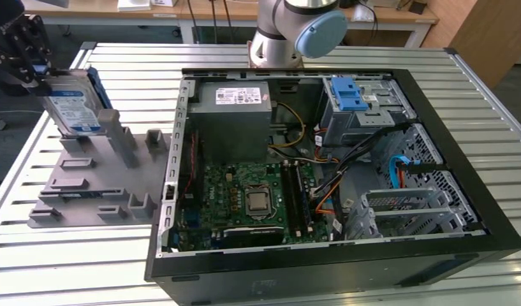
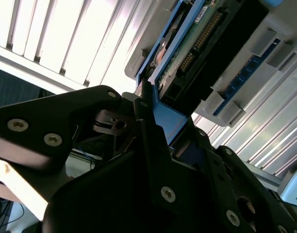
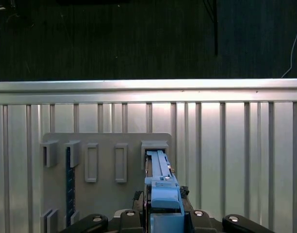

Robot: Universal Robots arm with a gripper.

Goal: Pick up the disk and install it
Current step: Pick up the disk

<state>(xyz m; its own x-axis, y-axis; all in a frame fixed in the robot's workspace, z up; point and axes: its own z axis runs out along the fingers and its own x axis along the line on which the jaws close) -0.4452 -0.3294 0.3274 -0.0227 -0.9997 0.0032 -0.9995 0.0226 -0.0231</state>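
The disk point(image 1: 73, 107) is a silver drive with a white-and-blue label and a blue frame. It stands on edge at the back of the grey holder tray point(image 1: 81, 185), on the exterior view's left. My gripper point(image 1: 37, 69) is at its upper end, and its black fingers are shut on the blue frame. In the first wrist view the disk's blue edge point(image 3: 160, 182) runs out from my gripper point(image 3: 163, 216) to a slot of the tray point(image 3: 105, 141). The second wrist view shows the disk's green circuit board point(image 2: 187, 56) and the blue frame point(image 2: 165, 114) pinched between the fingers.
An open computer case point(image 1: 328, 159) lies on the slatted metal table point(image 1: 490, 83) to the exterior view's right of the tray. Inside are a grey power-supply box point(image 1: 234, 118), a motherboard point(image 1: 252, 197), a drive cage with a blue latch point(image 1: 349, 95) and cables. The arm's base point(image 1: 286, 32) stands behind.
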